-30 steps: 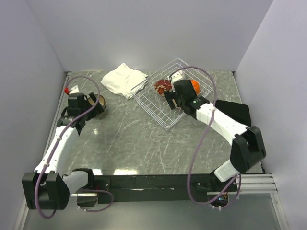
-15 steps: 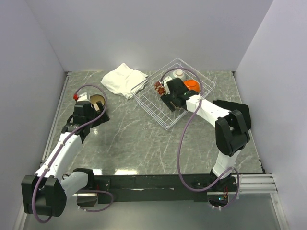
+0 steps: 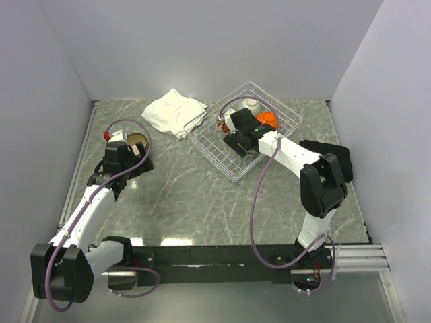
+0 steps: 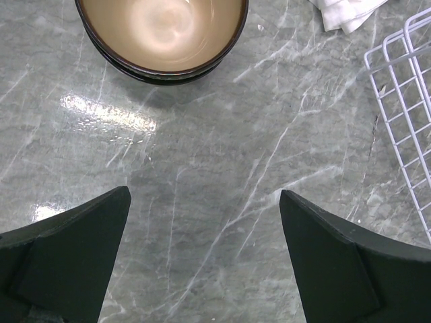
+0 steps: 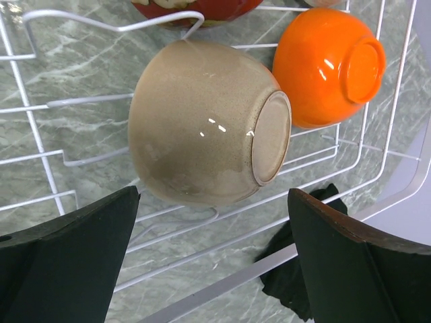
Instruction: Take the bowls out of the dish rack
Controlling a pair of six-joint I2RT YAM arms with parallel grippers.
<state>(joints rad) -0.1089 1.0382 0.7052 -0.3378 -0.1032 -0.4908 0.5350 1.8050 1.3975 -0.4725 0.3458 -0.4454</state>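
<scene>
While right gripper [image 5: 214,194] hangs spread over tan bowl [image 5: 202,121] in dish rack [image 3: 215,148], left gripper [image 4: 205,194] spread above counter [image 4: 215,155], near beige bowl [image 4: 161,33].

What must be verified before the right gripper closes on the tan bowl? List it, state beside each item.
1. Right gripper open: ok.
2. Tan bowl centred ahead of it: ok.
3. Tan bowl free of the orange bowl: cannot tell, they sit very close.
4. Fingers clear of the dish rack wires: cannot tell.
5. Left gripper open, empty, short of the unloaded bowl: ok.
</scene>
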